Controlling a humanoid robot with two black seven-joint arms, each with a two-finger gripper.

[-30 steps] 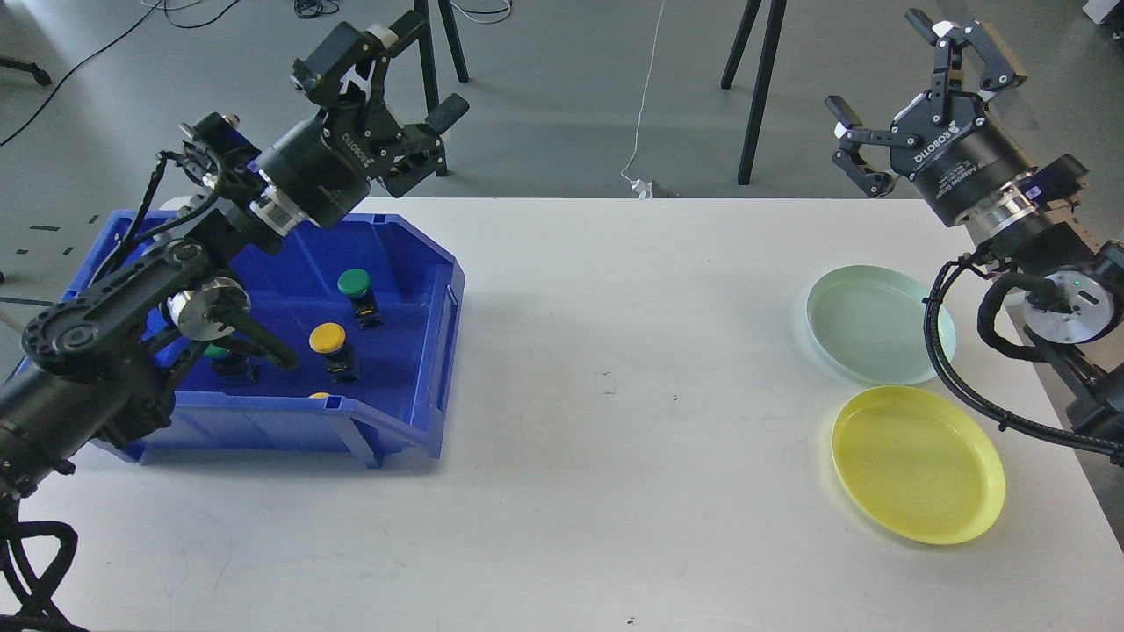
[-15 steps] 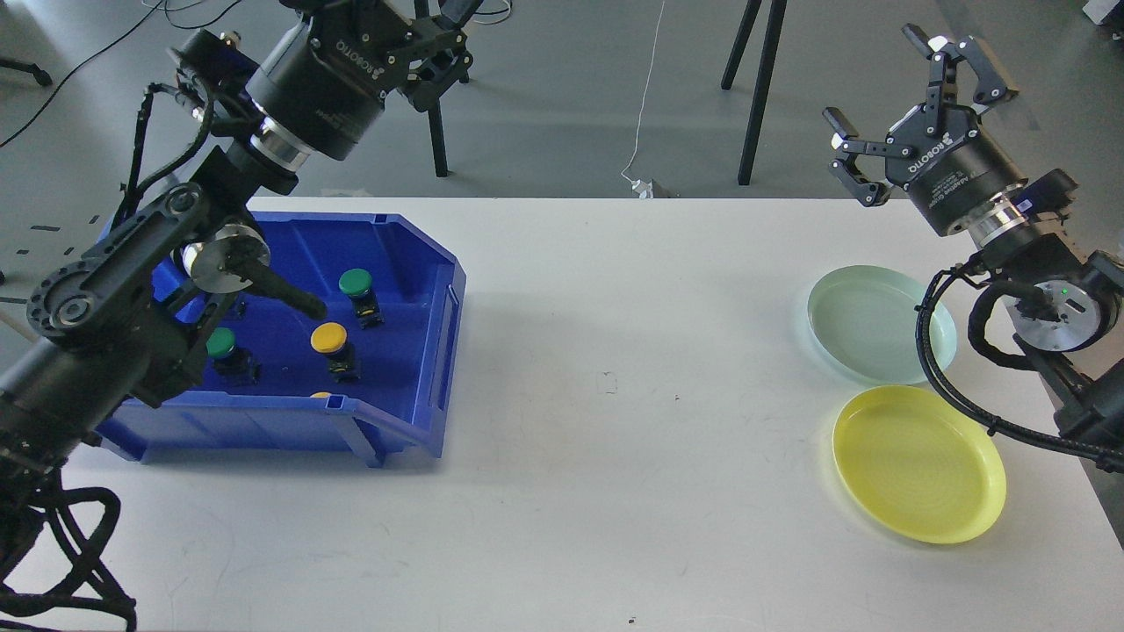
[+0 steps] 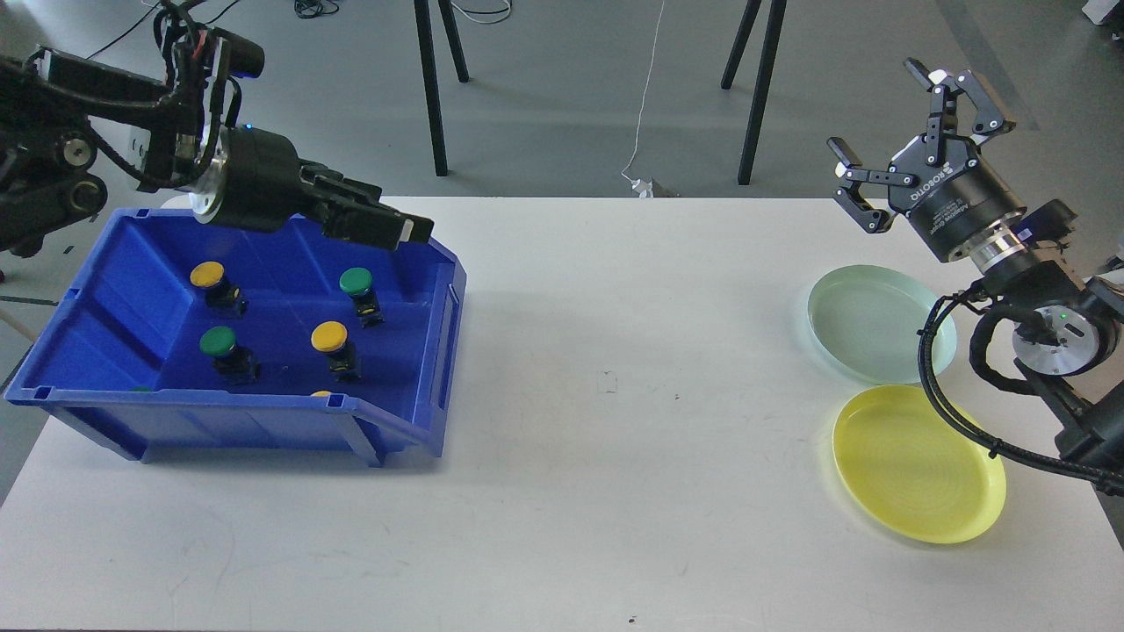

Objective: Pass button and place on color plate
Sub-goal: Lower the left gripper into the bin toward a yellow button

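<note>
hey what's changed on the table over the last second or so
The left gripper swung from pointing up to reaching slantwise down over the blue bin's back rim, holding nothing. The arm no longer hides one yellow button. The right gripper barely shifted, open. Both plates stayed put.

A white counter (image 3: pixel 615 456) fills most of the view, matte and lightly scuffed, with a few small dark specks near its middle and near edge. Beyond its far edge lies a smooth grey floor (image 3: pixel 562 96). Black slanted stand legs (image 3: pixel 435 88) rise from the floor past the far edge, another pair (image 3: pixel 753 88) further right. A thin white cable (image 3: pixel 647 96) runs down to a plug (image 3: pixel 644 186) just beyond the far edge. Black cables (image 3: pixel 105 35) trail past the far left corner. Light is even, shadows soft
</note>
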